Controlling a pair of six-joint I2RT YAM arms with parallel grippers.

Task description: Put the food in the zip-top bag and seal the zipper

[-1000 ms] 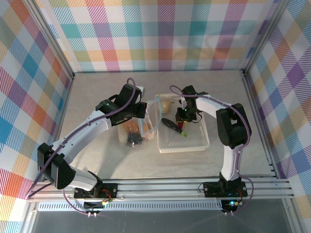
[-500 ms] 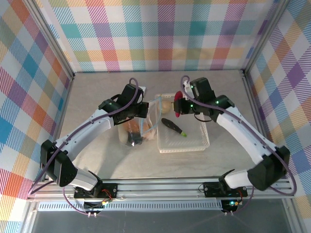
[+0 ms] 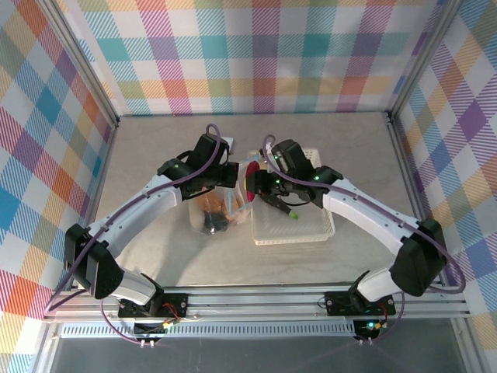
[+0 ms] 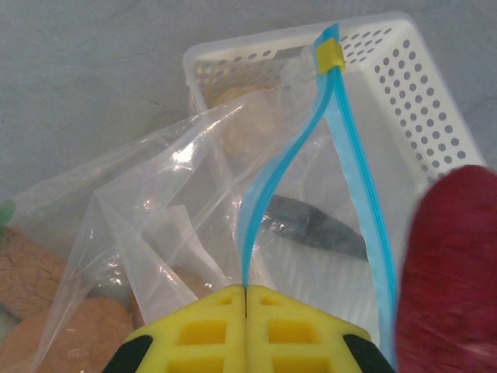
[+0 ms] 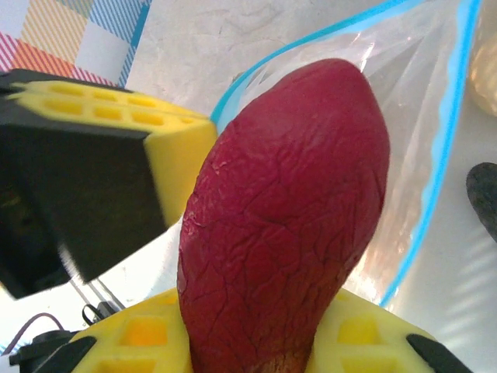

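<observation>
At the mouth of the zip-top bag [image 3: 215,208], near the middle of the bench [image 3: 233,260], my two end effectors come almost together. My left end effector [image 4: 246,311] is closed, its pads flat together and pinching one lip of the zipper [image 4: 256,210]. From that pinch the light-blue strip climbs toward 1 o'clock in my left wrist view and ends at a small yellow tab. The second lip bows away toward 3 o'clock, so the mouth stands open as a long, narrow slot.

My right end effector [image 5: 248,334] is clamped on a dark red piece [image 5: 287,217]. That piece's long axis runs from 6 toward 1 o'clock in my right wrist view, blunt nose leading.

From above, the bag's mouth lies just beside the dark red piece [image 3: 252,180] at about 9 o'clock, and the slot runs roughly 12 to 6. I cannot tell whether the nose has crossed the outer lip. My right arm is the one to finish this, I judge. It would slide toward 9 o'clock, nose first, while my left holds the lip up. The outer lip may snag and fold inward.

Bread-like pieces [image 4: 46,287] lie inside the bag already. The eggplant [image 3: 278,202] waits in the white basket [image 3: 311,229] at 3 o'clock.
</observation>
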